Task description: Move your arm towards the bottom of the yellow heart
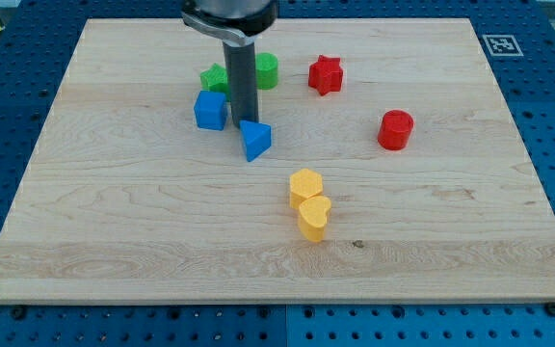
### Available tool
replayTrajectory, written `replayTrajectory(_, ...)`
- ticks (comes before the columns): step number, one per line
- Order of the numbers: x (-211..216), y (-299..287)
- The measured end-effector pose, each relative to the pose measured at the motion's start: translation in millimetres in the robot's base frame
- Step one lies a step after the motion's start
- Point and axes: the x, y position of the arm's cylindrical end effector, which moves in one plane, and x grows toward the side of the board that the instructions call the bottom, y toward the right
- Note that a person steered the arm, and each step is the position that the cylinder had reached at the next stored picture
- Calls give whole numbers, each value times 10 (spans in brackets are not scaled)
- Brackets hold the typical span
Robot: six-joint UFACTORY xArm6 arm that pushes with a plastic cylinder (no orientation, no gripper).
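Note:
The yellow heart (314,217) lies below the board's centre, touching a yellow hexagon block (306,185) just above it. My tip (242,120) stands well up and to the left of the heart, at the top edge of a blue triangle block (254,140) and just right of a blue cube (210,110). The rod rises from there to the arm's dark end at the view's top.
A green star block (216,78) sits behind the rod at its left, a green cylinder (266,70) at its right. A red star block (325,74) and a red cylinder (395,129) lie to the right. The wooden board (114,231) rests on a blue pegboard table.

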Motion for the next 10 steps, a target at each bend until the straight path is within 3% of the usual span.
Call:
replayTrajectory(1,96,153)
replayTrajectory(3,294,1145)
replayTrajectory(6,1771,1191)
replayTrajectory(8,1778,633)
replayTrajectory(10,1768,1261)
